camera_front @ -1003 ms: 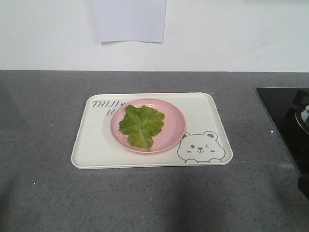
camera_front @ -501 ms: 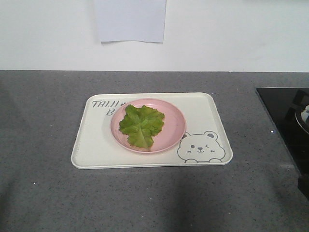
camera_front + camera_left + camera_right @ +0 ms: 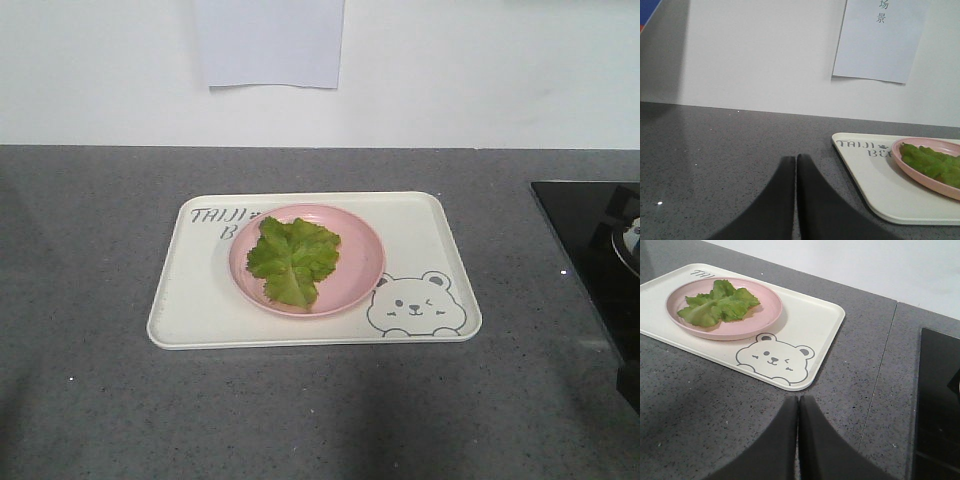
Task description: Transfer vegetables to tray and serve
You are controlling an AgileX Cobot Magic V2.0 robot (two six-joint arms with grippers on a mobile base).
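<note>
We count one cream tray on the grey worktop, with one winking bear drawing at its near right corner. One round pink plate sits on it, bearing one lettuce leaf. One sheet of paper hangs on the wall beyond the far edge. One black cooktop lies at the worktop's right edge. We see two grippers, the left gripper and the right gripper, one per wrist view.
</note>
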